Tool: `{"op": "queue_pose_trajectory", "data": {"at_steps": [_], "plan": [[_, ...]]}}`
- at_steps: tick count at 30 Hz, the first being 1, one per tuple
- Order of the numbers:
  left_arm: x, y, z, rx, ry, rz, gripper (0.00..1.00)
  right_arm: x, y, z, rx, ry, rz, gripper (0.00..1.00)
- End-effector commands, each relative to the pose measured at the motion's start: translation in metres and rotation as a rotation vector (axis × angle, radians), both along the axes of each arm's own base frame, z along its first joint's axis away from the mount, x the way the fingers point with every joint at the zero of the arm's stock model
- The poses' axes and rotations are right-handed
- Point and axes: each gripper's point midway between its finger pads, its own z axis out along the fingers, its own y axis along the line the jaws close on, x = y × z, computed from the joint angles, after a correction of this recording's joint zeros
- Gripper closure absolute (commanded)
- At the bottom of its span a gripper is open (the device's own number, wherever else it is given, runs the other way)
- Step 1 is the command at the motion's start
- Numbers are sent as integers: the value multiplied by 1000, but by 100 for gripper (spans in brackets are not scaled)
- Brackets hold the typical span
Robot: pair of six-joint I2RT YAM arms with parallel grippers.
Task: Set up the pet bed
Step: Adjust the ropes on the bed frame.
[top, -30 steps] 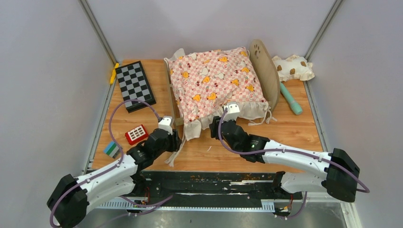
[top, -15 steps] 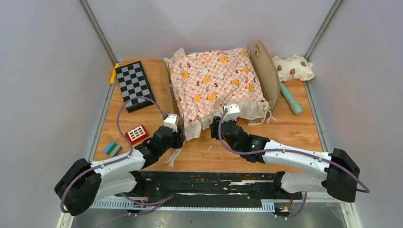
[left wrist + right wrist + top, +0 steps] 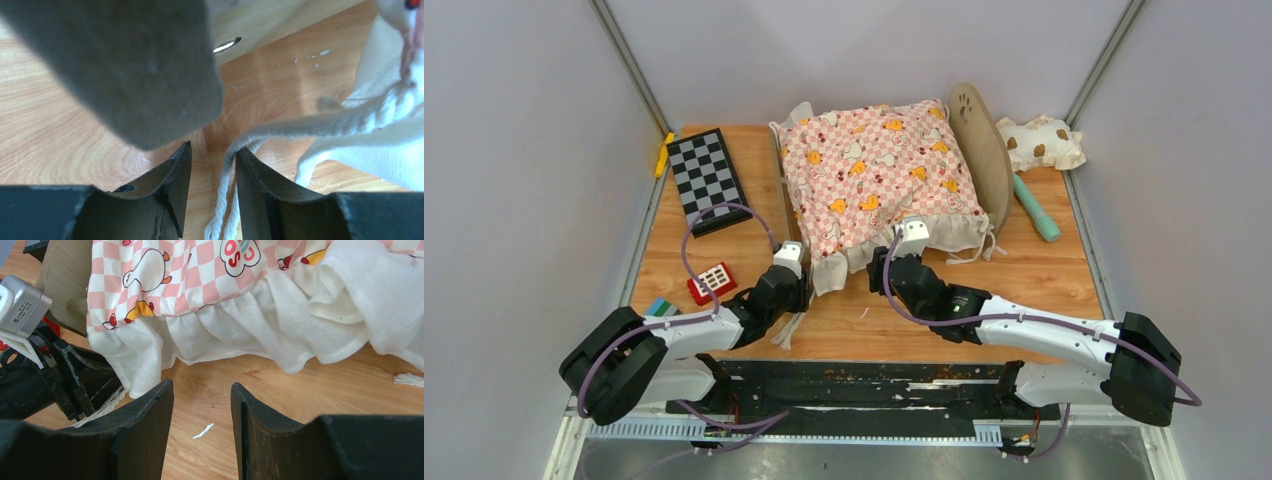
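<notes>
Squaring up the light-wood pet bed with its paw-print headboard (image 3: 984,150), I see the pink checkered ruffled cushion (image 3: 879,170) covering it. At its near edge, my right gripper (image 3: 202,390) stands half-open and empty. At its near-left corner, my left gripper (image 3: 212,155) is narrowed around the white tie cord (image 3: 320,125), which I'd clear before tugging.

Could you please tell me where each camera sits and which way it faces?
Top external: above, behind the arm bases, looking down on the pet bed and cushion; left end effector and right end effector show.
Left wrist: faces the table; its fingers straddle a white cord.
Right wrist: faces the cushion's ruffle; its fingers show.
Shared: all three see the left end effector.
</notes>
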Motion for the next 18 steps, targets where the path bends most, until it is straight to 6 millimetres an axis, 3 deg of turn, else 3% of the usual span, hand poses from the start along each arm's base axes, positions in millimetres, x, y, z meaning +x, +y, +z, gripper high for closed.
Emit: {"op": "queue_pose_trajectory", "data": {"at_steps": [1, 7, 11, 18], "plan": [[15, -10, 13, -39, -53, 19, 56, 4, -5, 10, 26, -28, -25, 53], [7, -3, -1, -17, -20, 27, 63, 4, -5, 10, 27, -27, -26, 53], [-1, 5, -10, -12, -5, 44, 73, 5, -5, 8, 27, -24, -26, 53], [-7, 9, -7, -9, 4, 36, 87, 4, -4, 10, 32, -23, -22, 53]]}}
